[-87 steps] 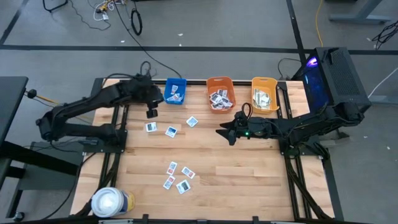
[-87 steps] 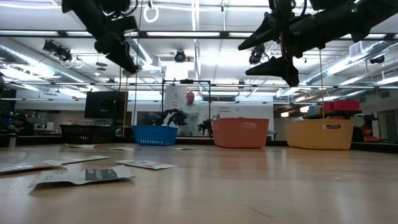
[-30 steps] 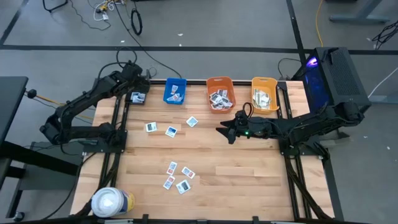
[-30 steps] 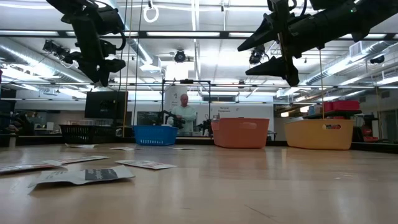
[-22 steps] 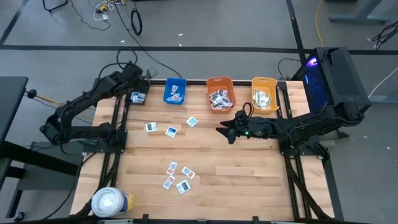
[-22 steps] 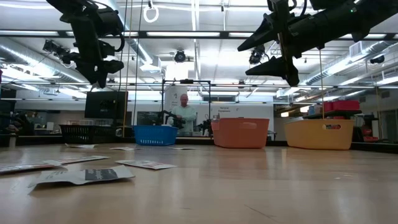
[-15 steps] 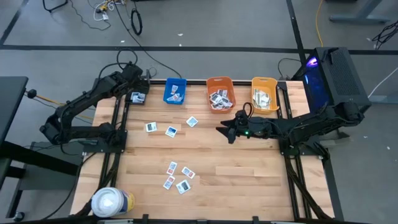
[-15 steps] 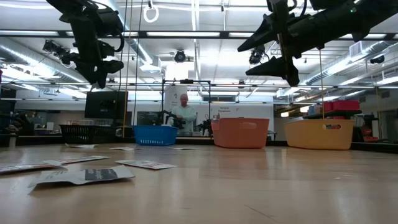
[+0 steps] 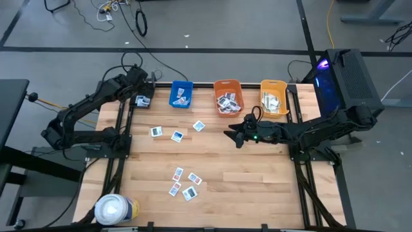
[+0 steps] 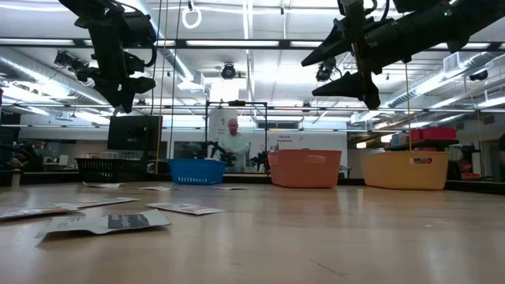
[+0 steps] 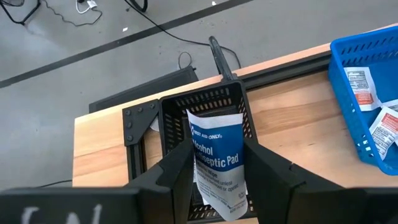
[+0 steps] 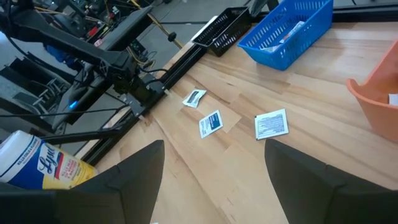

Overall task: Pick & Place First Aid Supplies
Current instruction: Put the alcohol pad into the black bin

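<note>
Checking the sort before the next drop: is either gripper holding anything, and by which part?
The left gripper holds a white-and-blue alcohol pad packet by its lower side edges, above a black basket. The right gripper is open and empty.

The high view looks straight down on the whole table (image 9: 257, 180) from well above. The low view sits at tabletop level, facing the bins across it. Each wrist view looks down closely past its own fingers. All four show the blue bin (image 9: 181, 94).
</note>
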